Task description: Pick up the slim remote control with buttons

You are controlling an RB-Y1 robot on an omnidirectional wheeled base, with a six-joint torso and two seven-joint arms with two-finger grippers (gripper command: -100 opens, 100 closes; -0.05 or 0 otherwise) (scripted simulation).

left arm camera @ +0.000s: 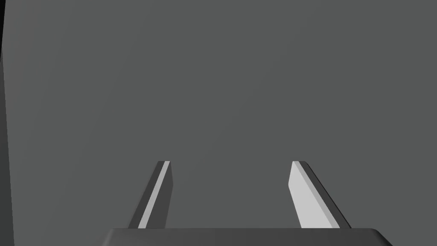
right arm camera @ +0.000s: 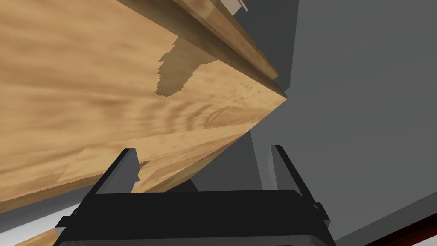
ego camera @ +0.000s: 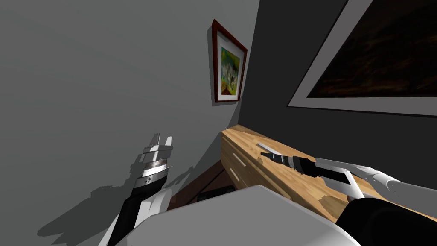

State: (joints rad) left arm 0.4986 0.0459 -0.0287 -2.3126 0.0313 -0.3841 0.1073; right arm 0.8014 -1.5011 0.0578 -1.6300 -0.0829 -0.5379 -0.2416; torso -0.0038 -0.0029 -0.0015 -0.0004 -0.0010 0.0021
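Right hand (right arm camera: 204,148): fingers spread, nothing between them. Its wrist view looks past them along the wooden counter (right arm camera: 85,85) toward the counter's far end, and the hand's shadow (right arm camera: 175,72) falls on the top. The head view places this hand low over the counter top, with the forearm reaching in from the near end and lying almost parallel to the surface. The slim remote control (ego camera: 271,149) cannot be made out on the counter top; the pale grey strip toward the far end is one of the right gripper's own fingers. Contact cannot be confirmed, and the buttons are not in sight either. How the remote's long axis runs cannot be told. Judgement: the spread setting and shallow approach suit a grasp across the remote's narrow width, since a thin flat item offers only its two long edges. What shift the hand needs before closing cannot be told. A dark painting with a pale border (ego camera: 375,55) hangs above the counter. Left hand (ego camera: 163,139): fingers spread, empty, raised off the front of the counter and well apart from it, presumably parked clear of the working arm. Risk: the blades may skid the remote along the smooth top.
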